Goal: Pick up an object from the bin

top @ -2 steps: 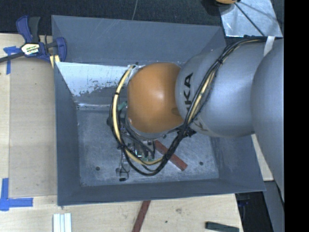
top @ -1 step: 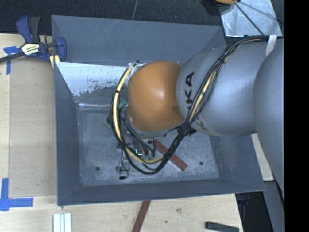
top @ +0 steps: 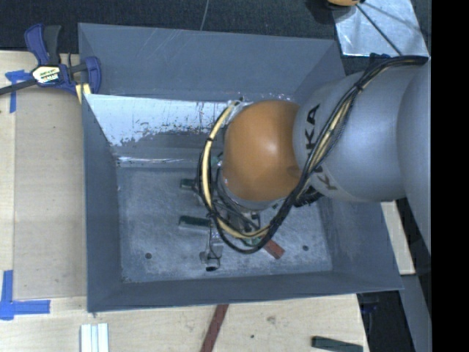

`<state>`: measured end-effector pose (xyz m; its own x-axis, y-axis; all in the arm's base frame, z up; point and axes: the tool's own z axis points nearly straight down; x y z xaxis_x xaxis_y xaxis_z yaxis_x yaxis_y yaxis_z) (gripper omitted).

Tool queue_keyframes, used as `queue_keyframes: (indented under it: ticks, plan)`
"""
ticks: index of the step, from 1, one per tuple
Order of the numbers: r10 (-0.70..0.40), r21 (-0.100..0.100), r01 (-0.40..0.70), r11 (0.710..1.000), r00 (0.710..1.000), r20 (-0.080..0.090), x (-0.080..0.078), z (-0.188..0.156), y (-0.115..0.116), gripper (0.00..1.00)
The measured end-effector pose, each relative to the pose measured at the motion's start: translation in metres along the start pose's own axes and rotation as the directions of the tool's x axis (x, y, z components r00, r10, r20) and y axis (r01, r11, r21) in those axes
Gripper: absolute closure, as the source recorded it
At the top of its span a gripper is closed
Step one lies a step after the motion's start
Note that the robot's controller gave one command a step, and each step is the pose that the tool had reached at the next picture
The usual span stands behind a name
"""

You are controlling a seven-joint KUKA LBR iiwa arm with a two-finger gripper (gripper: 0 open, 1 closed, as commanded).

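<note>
My gripper (top: 213,252) hangs low over the front middle of the bin floor, under the arm's wrist, and most of it is hidden. A dark green flat strip (top: 193,222) lies on the floor just left of it, close to the gripper. Whether the two touch I cannot tell. A small reddish-brown block (top: 275,250) lies to the right of the gripper, partly under the cables. Another dark small thing (top: 189,185) pokes out further back on the left, half hidden by the wrist.
The arm with its orange cover and looped cables reaches in from the right and hides the middle and right of the bin floor. The bin's sloped walls rise on all sides. Bare floor shows at the left and along the front.
</note>
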<state>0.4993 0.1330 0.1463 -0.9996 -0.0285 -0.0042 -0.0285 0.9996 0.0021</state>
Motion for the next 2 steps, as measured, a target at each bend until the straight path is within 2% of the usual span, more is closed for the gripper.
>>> queue_keyframes:
  ticks: [1, 2]
  plan:
    - [-0.302, 0.000, 0.302, 0.953, 0.953, 0.014, -0.0217, 0.0725, -0.0017, 1.00]
    - [-0.302, 0.000, 0.302, 0.953, 0.953, 0.014, -0.0217, 0.0725, -0.0016, 1.00]
